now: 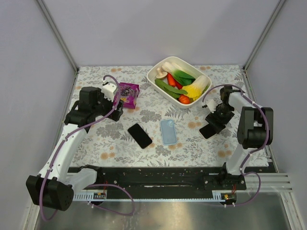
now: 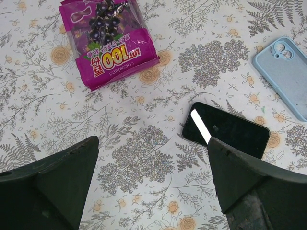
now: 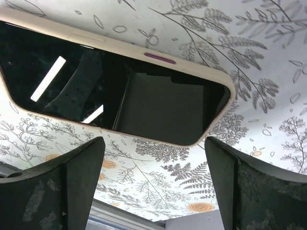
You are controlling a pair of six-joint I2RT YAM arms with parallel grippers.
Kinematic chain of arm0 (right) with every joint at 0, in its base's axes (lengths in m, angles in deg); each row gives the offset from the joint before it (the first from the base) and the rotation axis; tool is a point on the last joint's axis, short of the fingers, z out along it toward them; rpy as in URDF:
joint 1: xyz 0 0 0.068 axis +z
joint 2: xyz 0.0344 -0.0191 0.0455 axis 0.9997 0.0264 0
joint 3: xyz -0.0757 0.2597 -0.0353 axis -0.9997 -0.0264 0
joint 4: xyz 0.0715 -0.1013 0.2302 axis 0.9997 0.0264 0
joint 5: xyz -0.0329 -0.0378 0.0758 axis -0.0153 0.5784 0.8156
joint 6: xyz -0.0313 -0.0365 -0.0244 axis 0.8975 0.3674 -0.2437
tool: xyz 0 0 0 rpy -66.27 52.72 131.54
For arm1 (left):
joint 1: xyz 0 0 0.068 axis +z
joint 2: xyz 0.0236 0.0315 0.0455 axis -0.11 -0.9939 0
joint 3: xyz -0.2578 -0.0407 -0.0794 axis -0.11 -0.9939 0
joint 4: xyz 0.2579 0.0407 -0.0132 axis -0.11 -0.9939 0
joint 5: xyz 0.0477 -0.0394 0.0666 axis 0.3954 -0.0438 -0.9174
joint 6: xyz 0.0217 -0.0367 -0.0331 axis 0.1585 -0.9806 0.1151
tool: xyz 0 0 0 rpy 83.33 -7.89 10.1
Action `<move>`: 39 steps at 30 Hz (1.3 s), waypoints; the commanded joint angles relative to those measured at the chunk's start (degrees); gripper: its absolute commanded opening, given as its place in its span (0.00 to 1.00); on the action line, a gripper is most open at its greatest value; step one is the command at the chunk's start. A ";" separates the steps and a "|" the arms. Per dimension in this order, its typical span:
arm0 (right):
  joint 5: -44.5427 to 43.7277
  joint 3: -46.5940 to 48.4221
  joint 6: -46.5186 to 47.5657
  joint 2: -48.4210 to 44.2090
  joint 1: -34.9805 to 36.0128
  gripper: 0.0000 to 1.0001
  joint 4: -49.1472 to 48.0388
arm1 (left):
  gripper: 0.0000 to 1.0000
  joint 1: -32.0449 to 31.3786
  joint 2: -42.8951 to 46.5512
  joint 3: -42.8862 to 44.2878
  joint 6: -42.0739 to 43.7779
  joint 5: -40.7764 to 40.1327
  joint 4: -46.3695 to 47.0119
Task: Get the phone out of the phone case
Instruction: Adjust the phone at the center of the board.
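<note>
Since the task calls for a phone to be parted from its case, attention is drawn to the lower right of the top view. There a phone (image 3: 158, 105) lies screen-up on the counter (image 1: 120, 143), seated in a cream case (image 3: 229, 91) whose rim wraps every edge that can be seen. The right arm's jaws are held close over it, spread wide and empty, and no contact can be made out. This stance is judged to be a set-up for catching the case rim, since the cased phone lies flat and offers little edge to grip.

In the middle of the top view a bare black phone (image 1: 139, 135) and an empty pale blue case (image 1: 168, 132) are laid side by side but apart. That pair is judged to be already separated. The left arm's jaws are likewise wide open with nothing held. In the left wrist view they are poised above the counter, with a purple snack bag (image 2: 108, 43) at upper left and the black phone at right. A bracing hold may be wanted from that arm, because a case is peeled off more easily when the phone is pinned. A white dish (image 1: 151, 76) of toy vegetables stands at top centre, well apart from both phones.
</note>
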 commanded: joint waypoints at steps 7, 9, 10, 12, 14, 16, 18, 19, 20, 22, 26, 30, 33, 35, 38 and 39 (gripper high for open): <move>-0.82 1.40 2.47 2.36 2.08 0.94 4.64 | 0.99 -0.18 -0.26 3.11 0.70 -0.66 1.11; -0.47 1.93 2.91 2.97 2.17 0.93 5.96 | 0.99 -0.18 -0.18 3.28 0.79 -0.75 1.19; -0.64 2.02 2.91 3.06 2.43 0.93 6.31 | 0.99 -0.18 -0.09 3.28 0.70 -0.66 1.11; -0.90 2.02 2.21 2.89 2.61 0.94 5.79 | 0.99 -0.18 -0.09 3.46 0.52 -0.57 1.11; -1.08 1.93 2.38 2.97 2.69 0.94 6.66 | 0.99 -0.18 0.00 3.54 0.52 -0.49 1.20; -1.96 1.32 2.03 2.80 2.70 0.94 6.23 | 0.99 -0.18 0.00 3.55 0.43 -0.57 1.11; -2.75 0.10 2.03 2.19 2.78 0.94 6.05 | 0.99 -0.18 0.09 3.54 0.43 -0.57 1.02; -3.01 -0.35 2.03 1.84 2.87 0.94 6.14 | 0.99 -0.09 0.17 3.46 0.52 -0.66 0.93; -3.10 -0.96 1.94 1.48 2.87 0.94 6.05 | 0.99 -0.18 0.26 3.54 0.52 -0.66 0.85; -3.10 -2.19 1.68 0.87 3.13 0.94 5.97 | 0.99 -0.18 0.44 3.63 0.52 -0.66 0.84; -1.17 -5.18 1.33 -1.76 5.24 0.94 5.36 | 0.99 -0.18 0.70 3.98 0.26 -0.49 0.84; 2.51 -8.52 0.98 -5.80 9.19 0.94 5.17 | 0.99 -0.09 0.70 3.90 0.08 -0.22 0.84; 3.14 -10.54 -0.42 -8.18 12.27 0.94 3.69 | 0.99 -0.18 0.88 3.72 -0.09 -0.13 0.76; 2.09 -10.90 -2.09 -9.24 13.15 0.94 1.67 | 0.99 -0.18 0.96 3.63 -0.09 -0.05 0.58; 0.42 -10.99 -4.73 -11.61 13.15 0.99 -2.02 | 0.99 -0.09 1.23 3.55 0.35 -0.40 0.06; -0.11 -11.07 -5.35 -12.75 13.15 0.99 -3.25 | 0.99 -0.18 1.32 3.55 0.52 -0.57 0.05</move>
